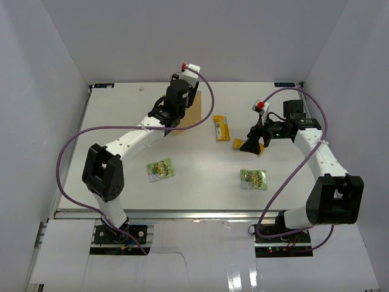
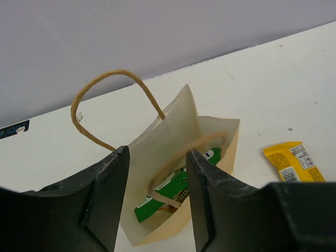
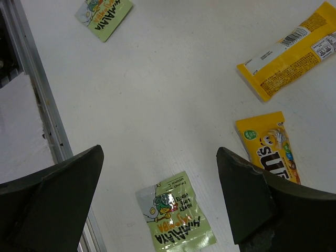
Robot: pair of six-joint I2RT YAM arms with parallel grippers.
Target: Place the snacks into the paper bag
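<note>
Snacks partly bagged, both pincers apart.
The left pincer (image 2: pixel 157 157) is held over the paper bag (image 2: pixel 210 134), jaws apart and empty; one bagged green packet (image 2: pixel 149 206), perhaps two, is seen inside. On the worktop (image 1: pixel 200 176) lie a left green packet (image 1: pixel 161 168), a yellow bar (image 1: pixel 222 127), a yellow candy packet (image 3: pixel 270 149) and a right green packet (image 3: pixel 176 218), the last two below the widely parted, empty right pincer (image 3: pixel 160 157).

White worktop (image 1: pixel 200 182), matte. Plain pale grey walls box it in on three sides: back wall (image 1: pixel 194 36), left wall (image 1: pixel 30 121), right wall (image 1: pixel 361 73). Black label (image 1: pixel 102 86) at far-left corner, second label (image 1: pixel 285 84) at far-right. Metal rail (image 1: pixel 200 214) along the near edge. Glossy white sheet (image 1: pixel 200 261) in front of it, catching glare. Light even, shadows soft.
</note>
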